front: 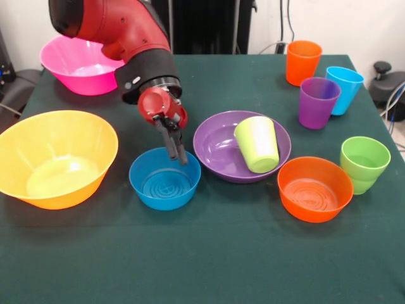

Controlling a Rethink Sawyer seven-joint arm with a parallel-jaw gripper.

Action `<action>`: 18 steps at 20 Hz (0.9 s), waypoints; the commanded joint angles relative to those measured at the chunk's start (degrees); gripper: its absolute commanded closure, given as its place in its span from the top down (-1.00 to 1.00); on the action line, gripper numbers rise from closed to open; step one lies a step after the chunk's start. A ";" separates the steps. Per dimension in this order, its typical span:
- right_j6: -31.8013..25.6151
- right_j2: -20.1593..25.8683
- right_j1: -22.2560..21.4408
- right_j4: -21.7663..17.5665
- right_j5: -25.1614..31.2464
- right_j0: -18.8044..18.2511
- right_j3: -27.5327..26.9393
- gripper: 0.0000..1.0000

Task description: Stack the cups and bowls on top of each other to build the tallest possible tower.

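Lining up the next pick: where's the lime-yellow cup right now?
In the front view, the lime-yellow cup sits tilted inside the purple bowl, right of centre, between the blue bowl and the orange bowl.

bright, even light falls from above onto the dark green cloth-covered table (pixel 209 253). soft, faint shadows sit close under the big yellow-orange plastic bowl (pixel 56 158) and the small orange plastic bowl (pixel 315 189). pale glare marks the inside of the big pink plastic bowl (pixel 79 63). focus is mildly soft throughout.
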 commanded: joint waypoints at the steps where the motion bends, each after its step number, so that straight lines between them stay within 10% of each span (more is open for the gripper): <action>1: 1.52 3.31 -0.70 12.74 -2.72 -3.99 5.53 1.00; 18: 7.87 0.35 -3.96 6.23 -4.63 -0.88 7.00 1.00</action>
